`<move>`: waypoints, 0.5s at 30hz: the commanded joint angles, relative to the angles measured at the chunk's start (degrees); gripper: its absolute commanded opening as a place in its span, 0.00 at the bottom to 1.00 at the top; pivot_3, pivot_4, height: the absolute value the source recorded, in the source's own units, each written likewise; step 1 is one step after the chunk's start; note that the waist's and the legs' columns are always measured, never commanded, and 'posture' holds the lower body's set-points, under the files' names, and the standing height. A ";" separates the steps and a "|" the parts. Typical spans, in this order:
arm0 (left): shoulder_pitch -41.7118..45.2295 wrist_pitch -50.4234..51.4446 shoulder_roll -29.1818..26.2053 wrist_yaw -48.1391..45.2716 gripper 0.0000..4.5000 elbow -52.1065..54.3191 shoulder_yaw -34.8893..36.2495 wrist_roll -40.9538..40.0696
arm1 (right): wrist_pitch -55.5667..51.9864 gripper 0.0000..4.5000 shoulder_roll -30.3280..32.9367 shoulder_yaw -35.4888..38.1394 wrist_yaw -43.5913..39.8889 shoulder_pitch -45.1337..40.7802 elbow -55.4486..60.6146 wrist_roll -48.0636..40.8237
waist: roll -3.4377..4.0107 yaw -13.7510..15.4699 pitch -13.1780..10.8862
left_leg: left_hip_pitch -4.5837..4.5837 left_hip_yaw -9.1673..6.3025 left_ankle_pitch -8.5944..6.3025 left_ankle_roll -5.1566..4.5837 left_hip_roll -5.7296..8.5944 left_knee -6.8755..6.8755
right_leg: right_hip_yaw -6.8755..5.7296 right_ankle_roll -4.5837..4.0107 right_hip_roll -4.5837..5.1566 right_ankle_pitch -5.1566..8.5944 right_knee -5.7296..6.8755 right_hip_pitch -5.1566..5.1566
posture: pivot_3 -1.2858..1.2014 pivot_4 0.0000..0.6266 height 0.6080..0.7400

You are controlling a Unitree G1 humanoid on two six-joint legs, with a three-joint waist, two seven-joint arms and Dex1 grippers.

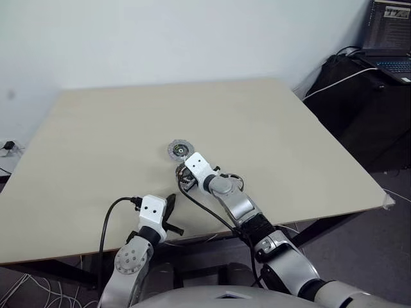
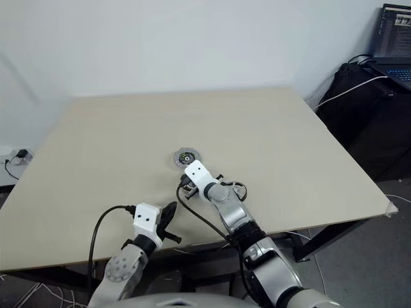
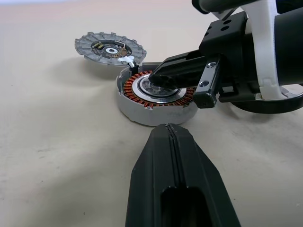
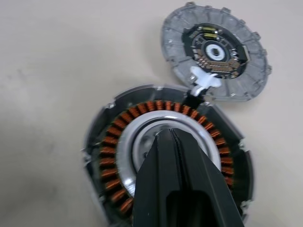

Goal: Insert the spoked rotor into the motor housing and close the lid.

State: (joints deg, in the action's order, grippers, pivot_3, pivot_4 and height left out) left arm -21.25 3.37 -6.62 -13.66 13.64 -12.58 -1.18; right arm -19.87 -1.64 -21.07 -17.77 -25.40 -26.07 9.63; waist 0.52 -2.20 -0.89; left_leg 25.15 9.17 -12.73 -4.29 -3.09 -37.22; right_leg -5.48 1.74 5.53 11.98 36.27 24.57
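On the beige tabletop (image 1: 289, 141): a small motor lies in parts near the middle, with both robot arms reaching in from the near edge.

Motor housing: a round grey-walled metal cup, the motor housing (image 3: 142, 111), with a ring of copper-orange windings around a silver centre; it sits flat on the table just under the right arm's wrist.

Spoked rotor: a dark-rimmed wheel, the spoked rotor (image 4: 142, 144), lies apart on the table to the right of the housing; it is partly hidden by the right arm.

Lid: a flat pale-grey round metal disc with a notched rim, the lid (image 4: 177, 45), lies open on the table just beyond the housing, inner face up, showing a dark circuit ring and a centre hole; a small white connector sits where its edge meets the housing's rim.

Right gripper (image 4: 175, 142): its two black fingers are pressed together with no gap, tips over the silver centre of the housing; nothing is held between them.

Left gripper (image 3: 173, 135): clenched, fingers together and empty, pointing toward the housing from the near side, close to it but apart, above the table's near edge.

Background: a laptop (image 1: 392, 38) sits on a dark stand at the far right.
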 commanded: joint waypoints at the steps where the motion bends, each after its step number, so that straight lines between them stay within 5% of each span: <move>1: 0.61 -0.31 0.29 0.20 0.00 2.38 -0.39 -0.12 | -1.63 0.00 0.99 -0.32 -1.59 1.44 5.25 -0.02 | 0.00 0.03 0.00 | 0.00 0.00 0.00 0.00 0.00 0.00 | 0.01 0.00 0.00 0.00 0.00 0.00 | 0.52 0.00 1.00; 15: 1.08 0.26 -0.72 -0.94 0.00 2.54 0.43 -1.11 | 0.16 0.00 0.37 1.89 1.06 1.77 10.82 -0.84 | 0.04 0.02 -0.02 | 0.00 -0.02 0.00 0.00 -0.02 0.04 | 0.01 -0.01 0.05 0.01 -0.02 0.03 | 0.52 0.00 1.00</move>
State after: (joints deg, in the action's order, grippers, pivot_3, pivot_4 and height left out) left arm -20.73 3.68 -7.20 -14.34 13.64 -12.23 -1.74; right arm -21.51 -0.29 -20.29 -17.76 -21.69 -17.30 9.10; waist 0.56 -2.18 -0.91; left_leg 25.15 9.16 -12.73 -4.29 -3.11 -37.17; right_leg -5.47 1.73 5.58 11.99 36.25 24.60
